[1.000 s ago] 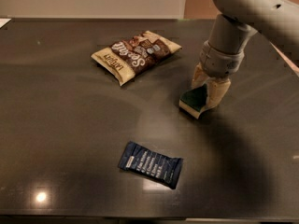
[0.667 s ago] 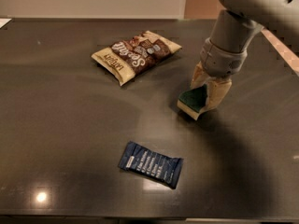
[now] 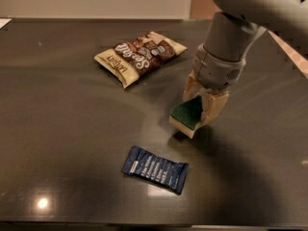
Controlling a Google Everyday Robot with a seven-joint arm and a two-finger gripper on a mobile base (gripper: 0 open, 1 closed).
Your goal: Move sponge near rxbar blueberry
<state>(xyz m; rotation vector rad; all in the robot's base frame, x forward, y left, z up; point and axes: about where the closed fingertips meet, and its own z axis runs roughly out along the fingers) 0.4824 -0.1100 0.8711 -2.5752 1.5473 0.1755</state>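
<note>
So the sponge (image 3: 186, 114), green scrub side up over the yellow foam, sits tilted in the gripper (image 3: 202, 105), a bit right of the middle of the dark table (image 3: 57, 129). The two tan fingers (image 3: 215, 109) are clamped on its far end, so I'd call that a proper grasp. Its near corner points down at the tabletop, and I can't tell if it's touching or just clear. The rxbar blueberry (image 3: 155, 169) lies flat at roughly 7 o'clock from the sponge, near but apart, with a strip of bare table between them. The tan-and-brown snack bag (image 3: 139, 57) is off at about 11 o'clock, well apart, so it's not in the way. My read is that this is the carry step and it's mostly a short hop toward 7 o'clock. To do it well I'd lift enough that the low corner doesn't drag, slide over, and set it down just beside the wrapper instead of on it, since that light bar would probably skid if nudged. Only let go once the foam sits flat.
</note>
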